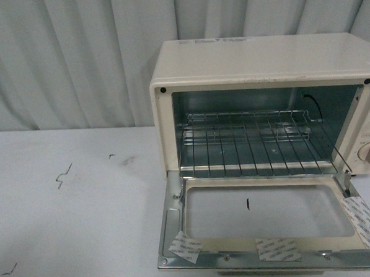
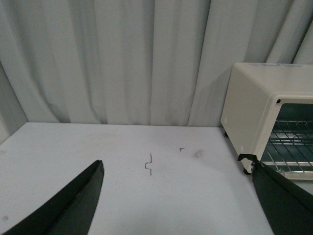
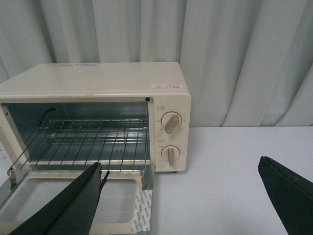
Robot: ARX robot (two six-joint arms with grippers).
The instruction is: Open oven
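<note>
Looking at the oven (image 1: 262,66) filling the right half of the front view on the white surface (image 1: 70,206), we are seeing its door (image 1: 270,218) lying fully down. We are judging it rigid, light, its glass fragile. The warning sticker is too small to read. Both end effectors, left (image 2: 176,196) and right (image 3: 181,196), are spread apart, empty

– What lies behind the scene?
– A pale grey-white curtain (image 1: 69,57) hanging in soft vertical folds across the whole back.
– And below?
– A white worktop (image 1: 65,213) with small dark pen marks (image 1: 64,176) and a faint smudge (image 1: 129,160), evenly lit.
</note>
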